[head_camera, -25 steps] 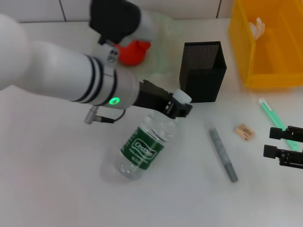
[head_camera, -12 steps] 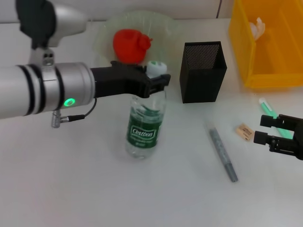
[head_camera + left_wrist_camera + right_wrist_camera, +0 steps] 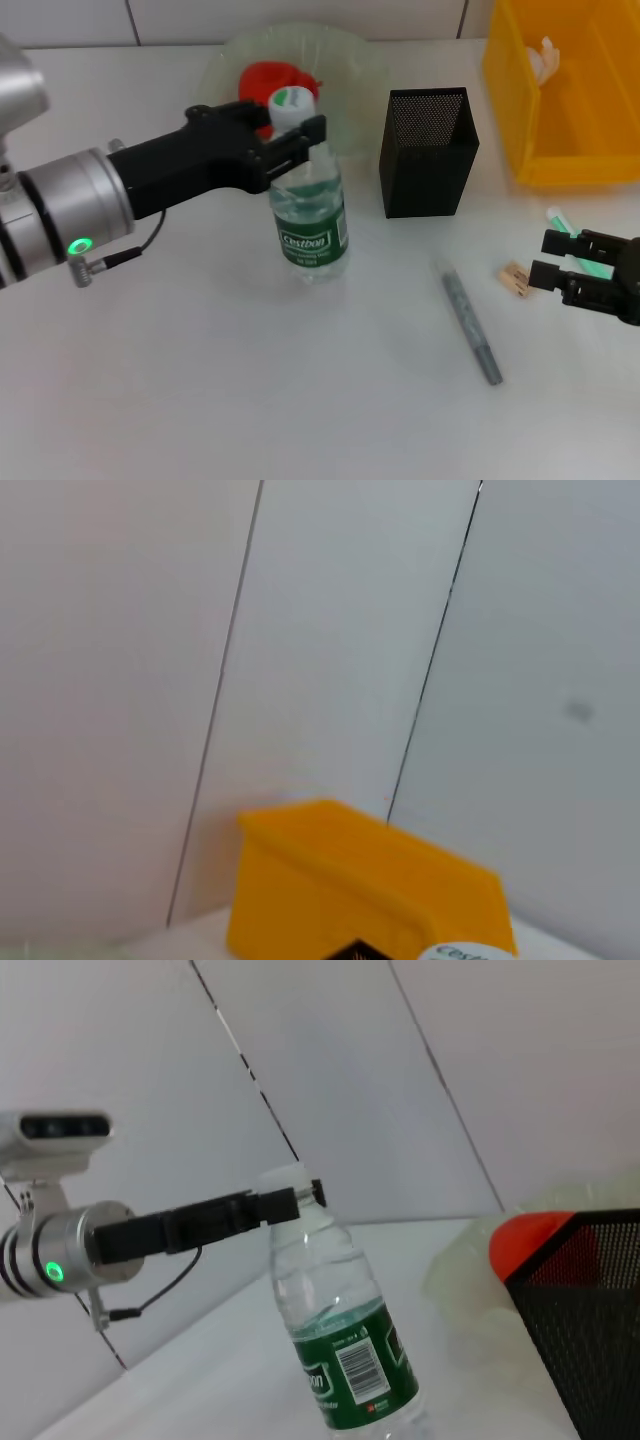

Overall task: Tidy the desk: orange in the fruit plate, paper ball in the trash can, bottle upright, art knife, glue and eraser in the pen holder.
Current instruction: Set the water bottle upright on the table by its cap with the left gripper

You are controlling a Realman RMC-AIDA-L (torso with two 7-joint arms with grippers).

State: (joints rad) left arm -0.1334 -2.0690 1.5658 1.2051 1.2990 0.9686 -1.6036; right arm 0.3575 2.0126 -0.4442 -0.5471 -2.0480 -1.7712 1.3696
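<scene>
Left gripper is clamped on the neck of the bottle, just under the white cap, and the bottle stands nearly upright on the table at centre frame. Gripping high at the neck makes sense: it lets the base settle flat while the arm steadies the top. Behind it, upper centre, the orange sits in the fruit plate, and the paper ball lies in the trash can at upper right. Right gripper hovers open at the right edge, jaws spread just beside the eraser, looking lined up for that pick. Pen holder waits right of the bottle, within easy reach for the drop.
</scene>
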